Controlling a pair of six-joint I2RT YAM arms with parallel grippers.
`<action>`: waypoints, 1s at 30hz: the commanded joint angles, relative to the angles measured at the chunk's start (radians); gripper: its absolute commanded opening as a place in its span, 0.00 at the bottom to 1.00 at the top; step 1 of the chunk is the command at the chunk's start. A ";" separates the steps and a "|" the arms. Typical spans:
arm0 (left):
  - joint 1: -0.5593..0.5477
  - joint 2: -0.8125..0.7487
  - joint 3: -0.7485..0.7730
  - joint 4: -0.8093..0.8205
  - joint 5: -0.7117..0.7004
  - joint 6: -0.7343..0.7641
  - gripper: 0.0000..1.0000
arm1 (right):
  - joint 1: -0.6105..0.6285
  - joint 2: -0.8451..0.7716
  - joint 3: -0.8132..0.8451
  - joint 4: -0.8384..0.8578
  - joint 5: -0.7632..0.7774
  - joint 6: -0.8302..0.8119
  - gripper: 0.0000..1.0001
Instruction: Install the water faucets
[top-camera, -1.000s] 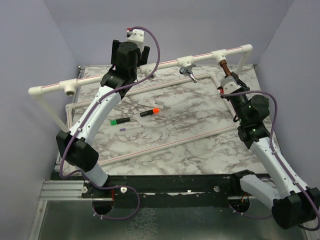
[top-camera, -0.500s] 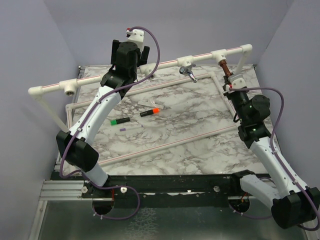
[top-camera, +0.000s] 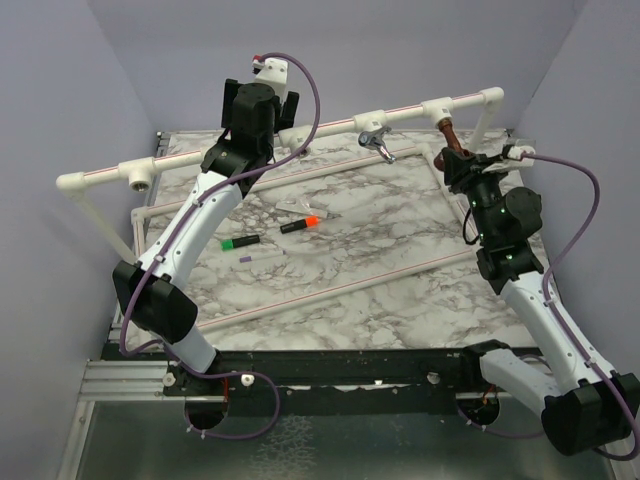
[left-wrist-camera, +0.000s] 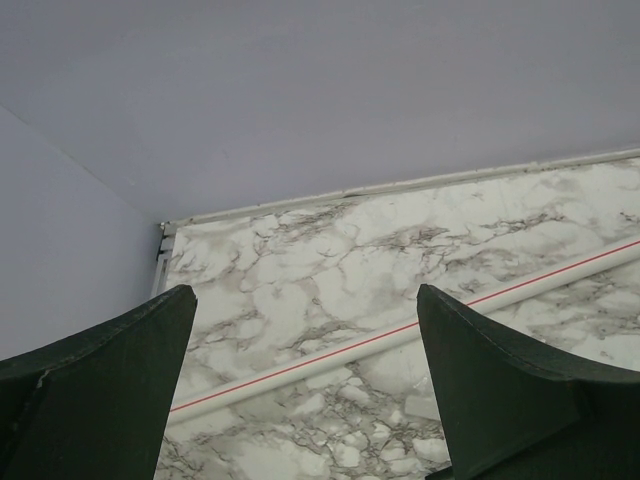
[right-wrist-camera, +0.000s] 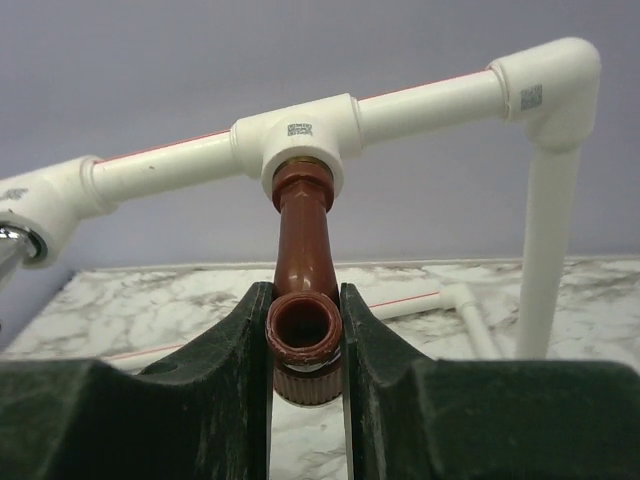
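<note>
Copper faucet hangs from the tee fitting near the white pipe rail's right end, with the right gripper clamped on it. Silver faucet sits at the rail's next tee. Left gripper, fingers apart, hovers by the rail's middle.

White-and-grey marbled tabletop. Left of centre on it, an orange-capped marker and a green-capped marker, flat and apart, with a pale pen just in front of the green one. Also 2 long red-striped white pipes flat on the marble: a near pipe and a far pipe.
</note>
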 joint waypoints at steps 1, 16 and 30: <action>-0.054 0.061 -0.047 -0.101 0.136 -0.078 0.93 | 0.005 0.017 0.059 0.110 0.049 0.373 0.00; -0.056 0.063 -0.049 -0.103 0.139 -0.082 0.93 | 0.006 0.027 0.074 0.050 0.170 1.105 0.00; -0.056 0.060 -0.047 -0.103 0.137 -0.082 0.93 | 0.006 0.025 0.093 0.014 0.132 1.498 0.01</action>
